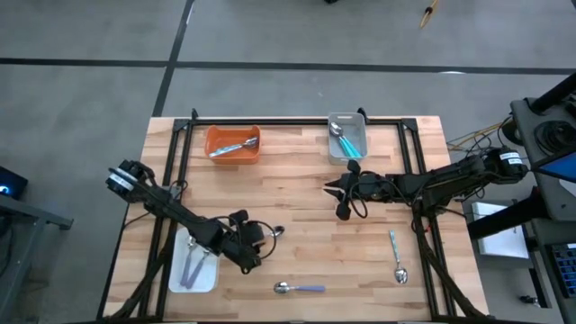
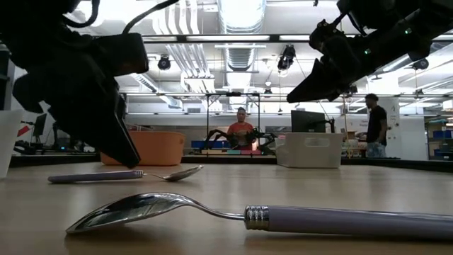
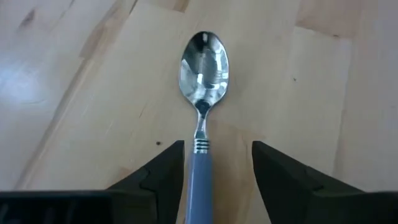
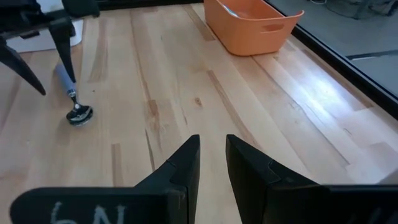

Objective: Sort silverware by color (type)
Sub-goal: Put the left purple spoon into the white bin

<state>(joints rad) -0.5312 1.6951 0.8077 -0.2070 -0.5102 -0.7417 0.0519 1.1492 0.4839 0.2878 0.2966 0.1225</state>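
Now left claw [image 3: 214, 180] part open, lavender spoon [image 3: 203, 81] handle between its fingers.

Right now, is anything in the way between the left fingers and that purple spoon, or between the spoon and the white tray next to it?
Nothing visible. The left fingers stand open on either side of the purple spoon's handle on bare wood. The white tray sits right beside it.
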